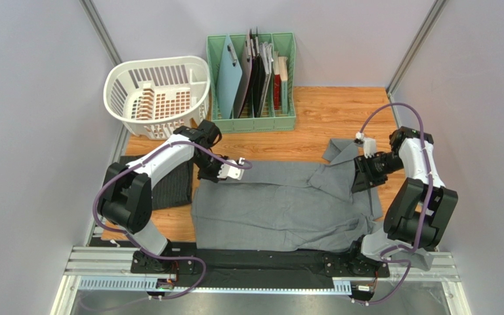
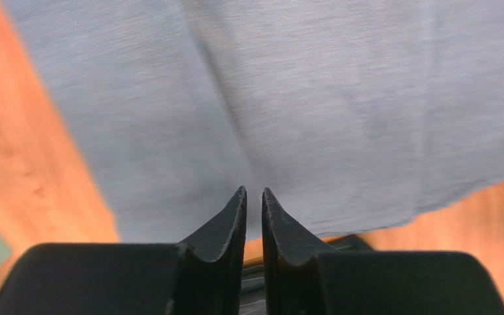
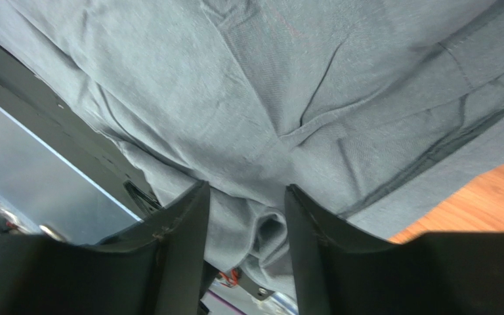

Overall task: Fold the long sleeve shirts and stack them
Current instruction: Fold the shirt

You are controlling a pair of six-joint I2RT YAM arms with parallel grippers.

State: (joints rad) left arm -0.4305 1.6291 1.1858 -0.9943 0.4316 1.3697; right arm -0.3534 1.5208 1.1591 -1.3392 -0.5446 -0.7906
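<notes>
1. The grey shirt (image 1: 281,210) lies spread across the middle of the table (image 1: 340,111). Its collar end points right, its near edge reaches the black strip at the front, and wrinkles bunch up around the collar.
2. The striped shirt (image 1: 172,185) lies at the left edge just beside the grey one, a compact dark bundle under the left arm. It looks like the base of the stack.
3. The left claw (image 2: 253,191) hovers over the far left corner of the grey shirt. Its jaws are parted by only a slit, with nothing between them.
4. The right claw (image 3: 247,186) hangs low over the collar end with its jaws spread. A soft ridge of cloth rises between them but is not pinched.
5. The step in hand appears to be letting go after a fold. The left claw should open wider before it drops, so it catches the hem instead of skimming the surface.
6. The right claw should take a single clean edge, not the bunched ridge. A pinch on the bunch would likely drag hidden layers and skew the fold.
7. Both ends should lift level and together, with the cloth taut between them, so the crease runs straight.
8. The carry should stay clear of the basket (image 1: 156,92) and file rack (image 1: 251,111) at the far side. The front edge may also snag on the strip.
</notes>
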